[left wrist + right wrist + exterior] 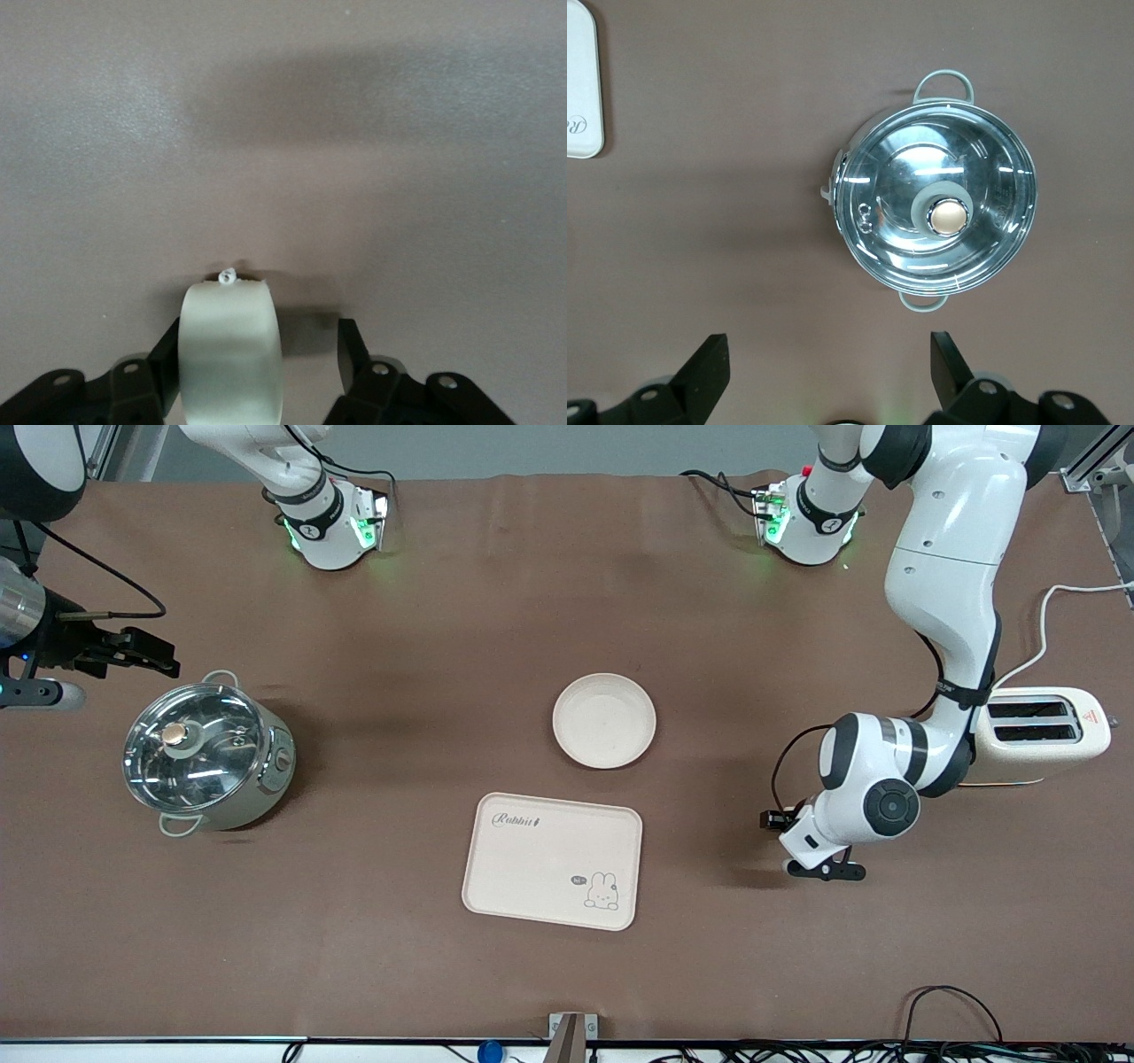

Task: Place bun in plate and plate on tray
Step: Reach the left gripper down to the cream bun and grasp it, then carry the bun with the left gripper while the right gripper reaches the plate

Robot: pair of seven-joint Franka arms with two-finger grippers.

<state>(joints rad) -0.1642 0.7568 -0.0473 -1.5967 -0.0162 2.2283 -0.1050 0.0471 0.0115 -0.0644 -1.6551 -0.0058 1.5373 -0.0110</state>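
- Front view: the left gripper (819, 865) is low over the brown table (372, 965) near the cream toaster (1045, 735), hiding the bun. The round cream-white plate (604, 720) sits empty, farther from the camera than the cream rectangular rabbit tray (552, 860); open cloth surrounds both.
- Left wrist view: the small cream-white cylinder bun (230, 350) stands between partly closed fingers (352, 350), one side touching, the other apart. I'd centre it before squeezing.
- Right wrist view: the right gripper (828, 372) waits wide open and empty above the glass-lidded pot (935, 217).

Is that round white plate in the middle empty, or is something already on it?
Empty: the plate shows only its bare cream inside, with no bun on it.
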